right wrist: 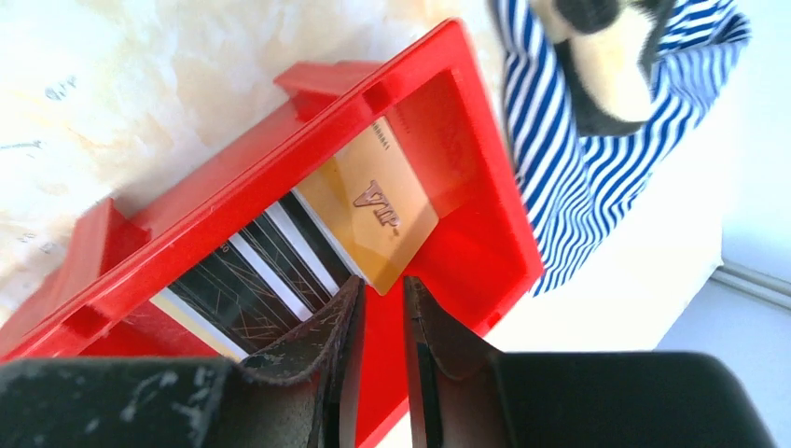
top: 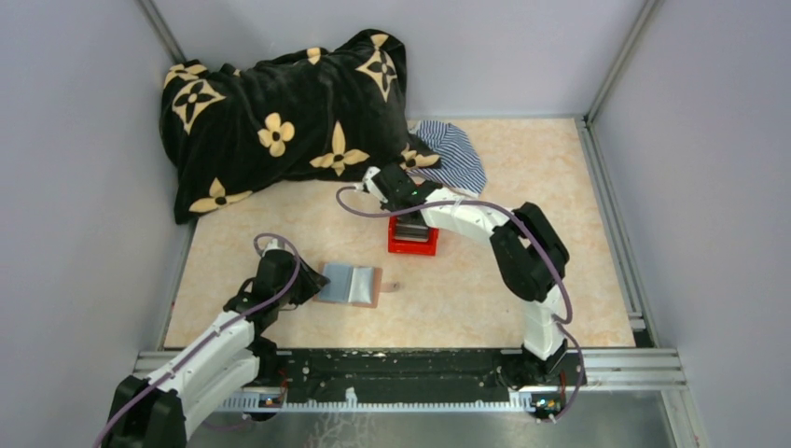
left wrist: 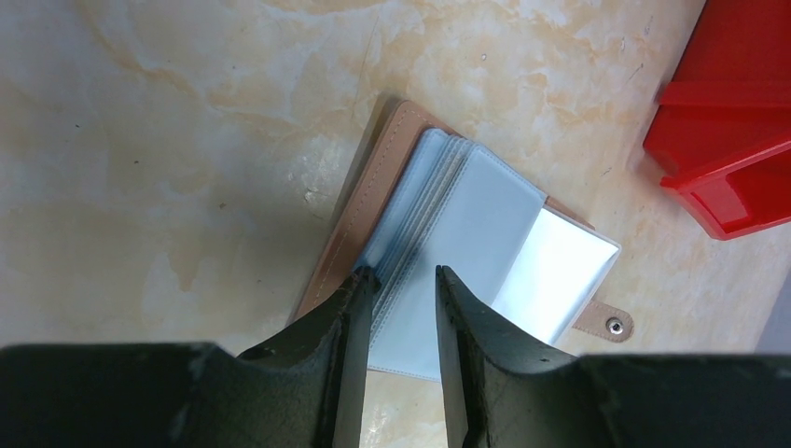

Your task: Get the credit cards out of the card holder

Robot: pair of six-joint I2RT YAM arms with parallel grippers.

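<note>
You'll see the card holder (top: 353, 285) lying open on the counter (top: 485, 308), with your left end effector (top: 315, 283) at its left edge. Your right end effector (top: 407, 213) hangs over the red bin (top: 413, 248), near a striped cloth (top: 455, 157) and a black flowered blanket (top: 280, 103).

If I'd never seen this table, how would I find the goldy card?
Look for the big black blanket with yellow flowers at the back of the table. Just in front of it, near the striped cloth, sits a small red bin. The gold card lies inside, and it is the only orange-tan one among the dark cards.
</note>
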